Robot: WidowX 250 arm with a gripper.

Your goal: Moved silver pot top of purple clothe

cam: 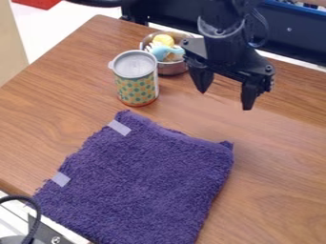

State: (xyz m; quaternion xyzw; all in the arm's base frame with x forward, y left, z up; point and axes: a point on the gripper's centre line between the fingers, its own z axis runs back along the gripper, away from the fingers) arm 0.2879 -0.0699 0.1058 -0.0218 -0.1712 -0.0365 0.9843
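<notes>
The brown wood-grain table (274, 167) carries all the items below. The purple terry cloth (143, 181) lies flat and reaches the table's near edge; two pale tape strips (119, 127) are attached along its left side as viewed. My black two-finger gripper (225, 99) hangs over the far half of the table, fingers (249, 96) pointing down, spread apart, with nothing between them. The round silver metal pot (172, 69) is located near the table's far edge, off the cloth and beyond it. The cylindrical can (137, 90) with a grey lid and a dotted green-and-yellow wall stands upright just in front of the pot, between pot and cloth. The pot contains a light-blue object (164, 51) and a rounded yellow object (164, 40).
</notes>
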